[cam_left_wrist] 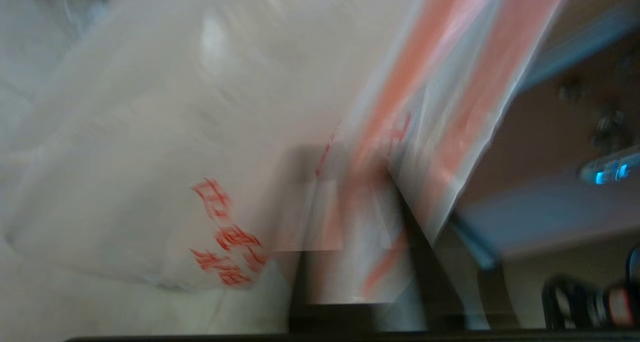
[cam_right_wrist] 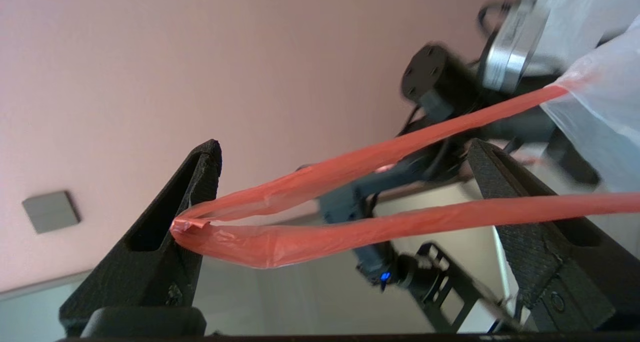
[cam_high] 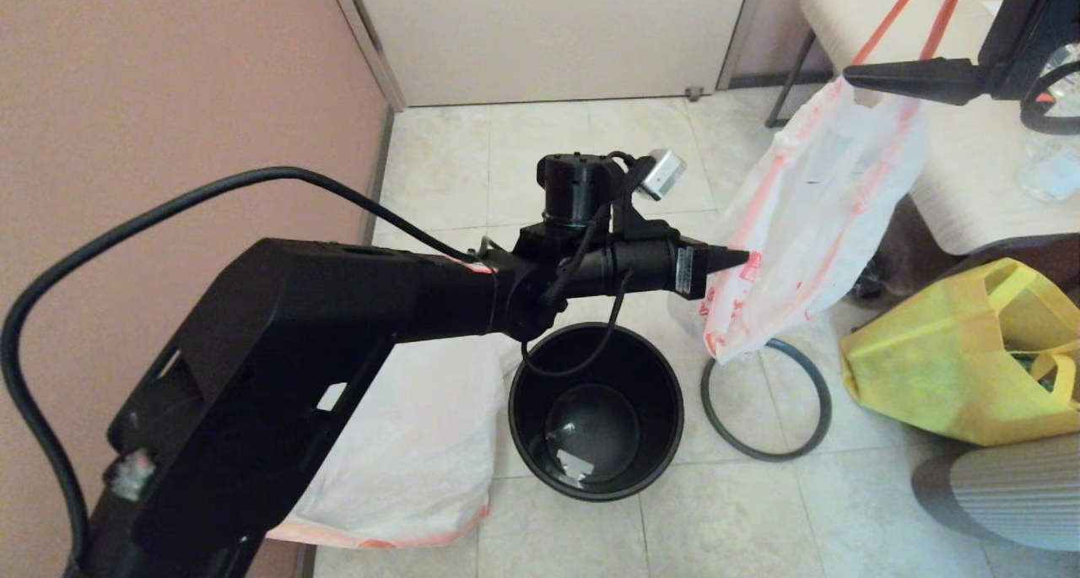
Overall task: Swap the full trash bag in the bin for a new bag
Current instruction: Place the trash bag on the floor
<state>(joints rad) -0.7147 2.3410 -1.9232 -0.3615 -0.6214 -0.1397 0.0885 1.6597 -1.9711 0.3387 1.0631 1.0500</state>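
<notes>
Home room (tiled floor (cam_high: 548,139)), door (cam_high: 548,29), chair (cam_high: 970,164)

Red printed characters noted on the new bag (cam_left_wrist: 227,242), seen in the left wrist view, smeared and not legible. Further red print on the same bag in the head view, too small to read. White label on the left arm's wrist (cam_high: 684,267), unreadable. No other markings found.

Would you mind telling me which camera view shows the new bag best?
The head view: the whole new bag hangs stretched between the left gripper and right gripper, above the grey ring beside the bin. The left wrist view gives only a blurred close-up; the right wrist view shows a corner and its drawstring.
</notes>
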